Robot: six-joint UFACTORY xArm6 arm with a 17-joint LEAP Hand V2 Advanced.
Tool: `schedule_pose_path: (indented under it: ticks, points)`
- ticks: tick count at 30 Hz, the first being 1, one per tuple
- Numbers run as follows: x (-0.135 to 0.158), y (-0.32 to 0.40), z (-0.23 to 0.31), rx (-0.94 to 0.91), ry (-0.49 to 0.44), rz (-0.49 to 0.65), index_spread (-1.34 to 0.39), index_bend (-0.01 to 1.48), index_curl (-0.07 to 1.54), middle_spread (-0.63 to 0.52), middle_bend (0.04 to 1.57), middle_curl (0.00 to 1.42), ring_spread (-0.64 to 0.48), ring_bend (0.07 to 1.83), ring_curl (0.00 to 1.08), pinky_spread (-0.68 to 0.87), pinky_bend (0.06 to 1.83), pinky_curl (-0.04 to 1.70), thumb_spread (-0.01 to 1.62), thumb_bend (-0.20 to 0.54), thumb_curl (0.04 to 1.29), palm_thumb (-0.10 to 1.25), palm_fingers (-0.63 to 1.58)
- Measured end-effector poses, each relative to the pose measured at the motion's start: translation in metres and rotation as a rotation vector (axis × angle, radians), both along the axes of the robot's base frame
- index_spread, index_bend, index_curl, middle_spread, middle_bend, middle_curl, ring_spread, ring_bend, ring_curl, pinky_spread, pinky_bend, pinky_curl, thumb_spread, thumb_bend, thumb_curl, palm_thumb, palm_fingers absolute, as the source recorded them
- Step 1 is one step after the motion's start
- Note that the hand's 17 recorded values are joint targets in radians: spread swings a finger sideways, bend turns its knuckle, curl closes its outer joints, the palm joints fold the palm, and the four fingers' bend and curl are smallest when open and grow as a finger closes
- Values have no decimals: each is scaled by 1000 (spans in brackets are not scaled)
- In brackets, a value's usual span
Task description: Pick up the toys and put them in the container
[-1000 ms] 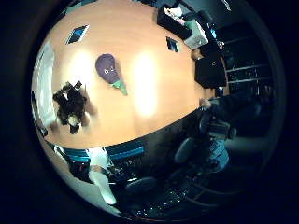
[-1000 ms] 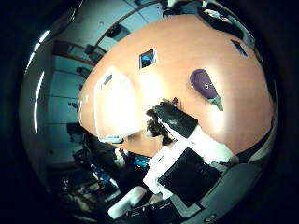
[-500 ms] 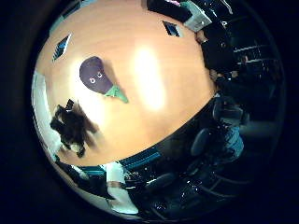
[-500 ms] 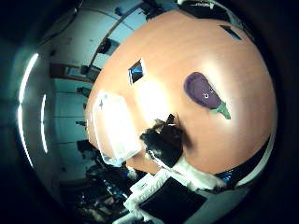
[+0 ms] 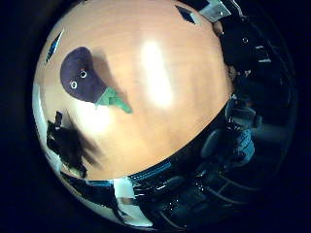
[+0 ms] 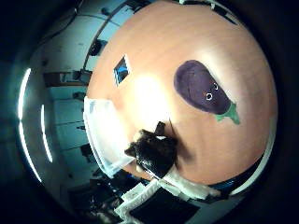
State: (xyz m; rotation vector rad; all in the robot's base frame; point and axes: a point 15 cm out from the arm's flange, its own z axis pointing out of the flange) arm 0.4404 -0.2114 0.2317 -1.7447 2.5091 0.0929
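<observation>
A purple eggplant plush toy [image 5: 81, 76] with small eyes and a green stem lies on the wooden table [image 5: 165, 97]. It also shows large in the right thumb side palm view [image 6: 199, 84]. A clear plastic container [image 6: 99, 140] stands at the table's edge, away from the eggplant. White parts of my hand or arm [image 6: 192, 187] reach in at the edge of the thumb side view. The palm is above the table, over the eggplant's side of it. A dark lumpy thing [image 6: 154, 154] sits between the container and the white parts; I cannot tell what it is.
A small blue-framed flat item [image 6: 121, 68] lies on the table beyond the container, and another [image 5: 185, 15] lies near the far edge. Office chairs [image 5: 219, 146] stand beyond the table's rim. The dark lump also shows in the little finger side view [image 5: 63, 146].
The camera has moved closer to the table. The eggplant toy now fills more of both views. The toy itself has not moved on the table.
</observation>
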Motion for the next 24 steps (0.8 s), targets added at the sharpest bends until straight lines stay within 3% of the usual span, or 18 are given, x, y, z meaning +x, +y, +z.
schedule_pose_path:
  ticks: [11, 18, 21, 24]
  points:
    - [13, -8, -63, 20, 50, -10, -135, 157, 270, 223, 211, 328, 245, 381, 229, 472, 421, 288, 1074, -23, 269, 405, 175]
    - [10, -5, -93, 30, 101, 5, -128, 158, 272, 202, 244, 337, 246, 374, 229, 467, 400, 283, 1059, -20, 286, 475, 205]
    - [8, -4, -99, 33, 112, 11, -117, 142, 259, 113, 309, 357, 198, 441, 242, 427, 405, 280, 1056, -17, 293, 510, 322]
    - [7, -4, -100, 26, 120, 22, -136, 137, 241, 13, 407, 391, 61, 579, 271, 330, 439, 275, 1050, -12, 302, 563, 500]
